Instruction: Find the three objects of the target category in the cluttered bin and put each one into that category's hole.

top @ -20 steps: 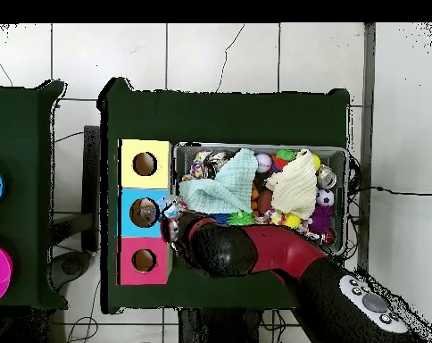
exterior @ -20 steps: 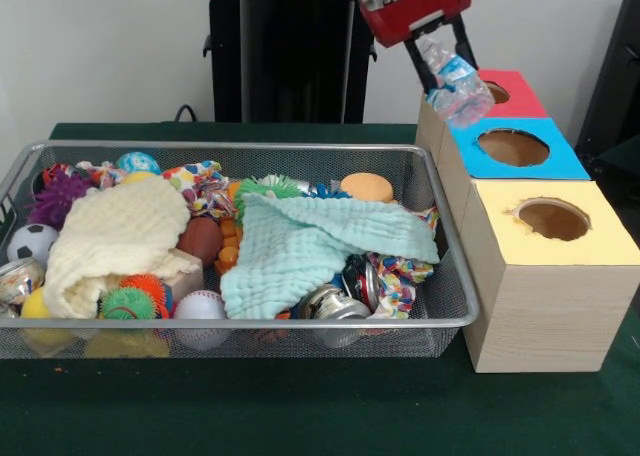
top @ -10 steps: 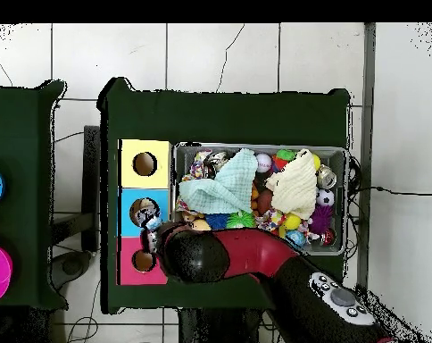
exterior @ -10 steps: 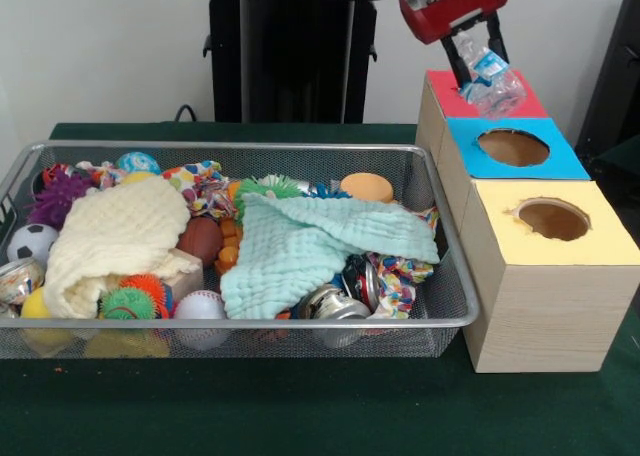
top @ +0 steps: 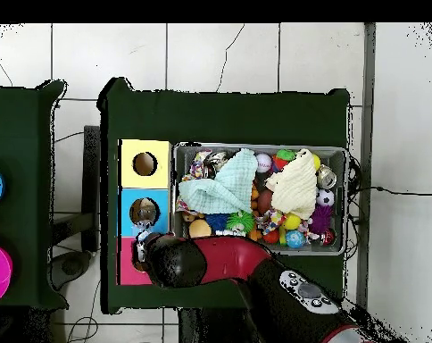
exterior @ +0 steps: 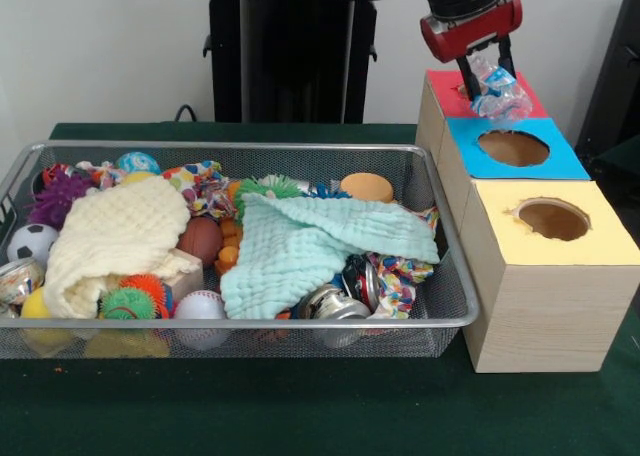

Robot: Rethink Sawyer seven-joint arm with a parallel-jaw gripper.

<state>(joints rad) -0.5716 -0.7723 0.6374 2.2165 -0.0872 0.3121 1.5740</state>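
**Crushed bottle carried from bin's edge to red box**

Since the earlier frames the gripper [exterior: 489, 69] has travelled from above the bin's corner, past the blue-topped box [exterior: 548, 157], to over the red-topped box [exterior: 452, 93]. Bin contents unchanged.

Hidden / unclear:
- Red box's hole is covered in both views: by the crushed plastic bottle [exterior: 497, 88] from the front, by the arm [top: 221, 260] from overhead.
- Cannot tell whether the bottle touches the red top or hangs just above it.
- Cream cloth [exterior: 115, 231] and mint cloth [exterior: 315, 241] cover much of the wire bin [exterior: 240, 328]; items beneath are not identifiable.

View differences:
- Front view shows the black fingers closed on the bottle's upper part, bottle hanging below.
- Overhead shows only a pale bit of bottle at the arm's tip, over the seam between red and blue boxes; fingers not visible there.
- Overhead shows the holes of the blue box and the yellow-topped box [exterior: 590, 242] open.

Arm pose: comes down from the top edge in front view, wrist near vertical; overhead, it stretches along the bin's near side to the boxes.
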